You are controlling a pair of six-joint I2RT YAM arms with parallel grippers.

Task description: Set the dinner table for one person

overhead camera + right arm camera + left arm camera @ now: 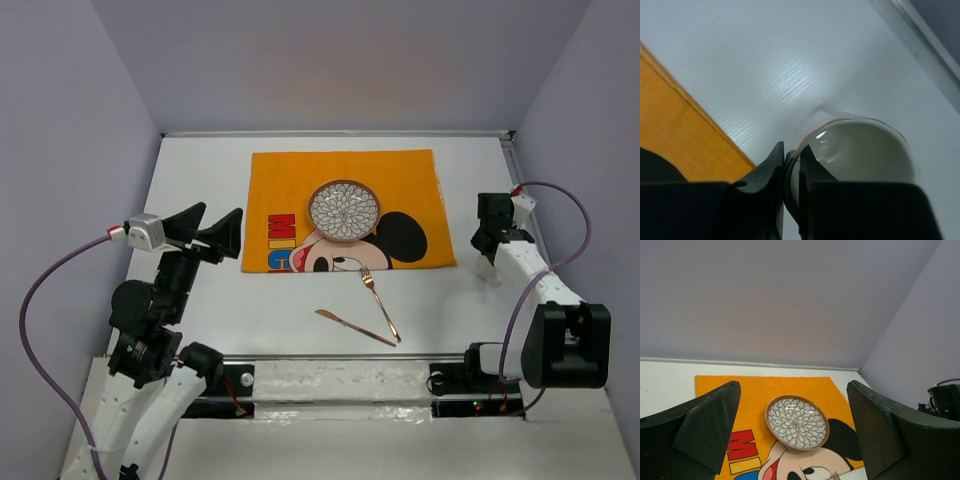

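- Glass (855,150) could tip or slip: your right gripper (790,165) pinches only its thin rim, right of the orange mat (345,210).
- Your left gripper (220,215) is spread wide, left of the mat.
- Your worktop (200,170) lies under the mat.

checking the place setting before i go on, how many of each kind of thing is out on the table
flower-patterned plate: 1
fork: 1
knife: 1
clear glass: 1
orange mickey mouse mat: 1
total on the dinner table: 5

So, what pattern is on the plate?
Plate: white petal pattern, brown rim; clearest from left wrist.
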